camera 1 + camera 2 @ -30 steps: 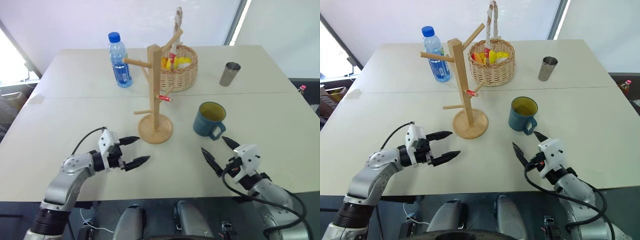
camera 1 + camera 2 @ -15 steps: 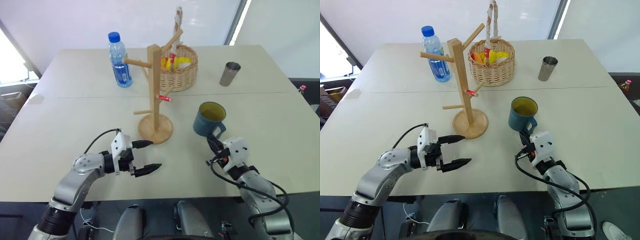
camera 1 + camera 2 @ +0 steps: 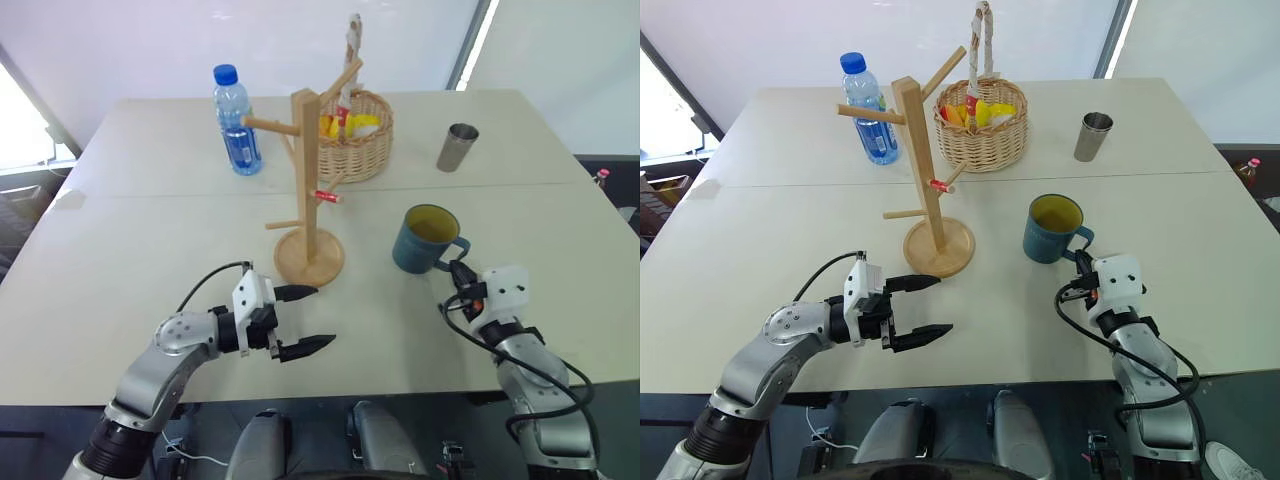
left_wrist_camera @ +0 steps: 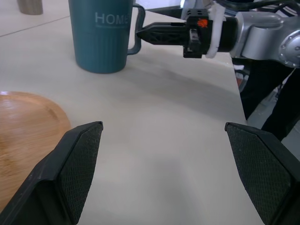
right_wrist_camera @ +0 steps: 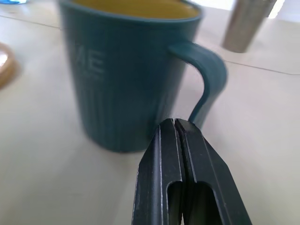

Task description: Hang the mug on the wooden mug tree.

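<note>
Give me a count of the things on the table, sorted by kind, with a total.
Drinking vessels: 2, the mug and steel tumbler
Bottles: 1, water bottle
Baskets: 1, wicker basket
Stands: 1, wooden mug tree
Total: 5

Mug [image 3: 428, 238] — squat, dusty-blue, ribbed, yellow-green inside — stands upright on the table, handle to the right. Wooden mug tree [image 3: 309, 190] stands upright just left of it — pegs bare but for a bit of red on one.

Matt ribbed ceramic mug [image 3: 424, 240] – smooth pale wooden mug tree [image 3: 308, 190] (woven wicker basket [image 3: 360, 135] behind).
</note>
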